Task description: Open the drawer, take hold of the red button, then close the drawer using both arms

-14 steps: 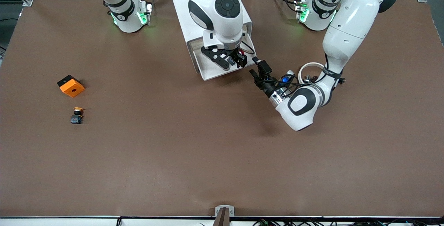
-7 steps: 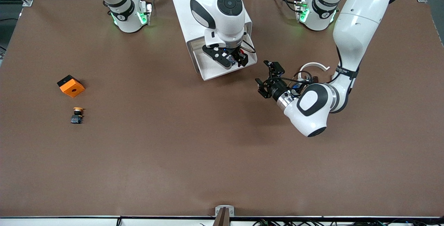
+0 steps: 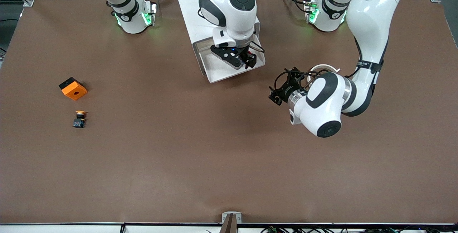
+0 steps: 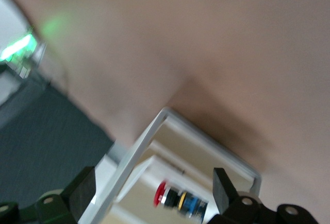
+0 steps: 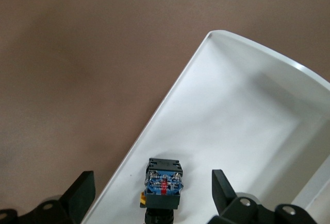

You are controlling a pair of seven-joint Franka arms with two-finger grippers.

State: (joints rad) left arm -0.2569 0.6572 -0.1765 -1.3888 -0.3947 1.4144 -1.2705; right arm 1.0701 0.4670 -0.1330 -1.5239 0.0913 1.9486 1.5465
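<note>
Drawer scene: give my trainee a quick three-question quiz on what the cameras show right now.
1. Fill in: the left gripper hangs over the table beside the drawer, its fingers ____.
2. Where is the button?
A. In the drawer, under the right gripper, between its spread fingers
B. On the table
C. In the left gripper
3. True or false: the drawer is shut.

Key: 1 open; 2 A; 3 false.
</note>
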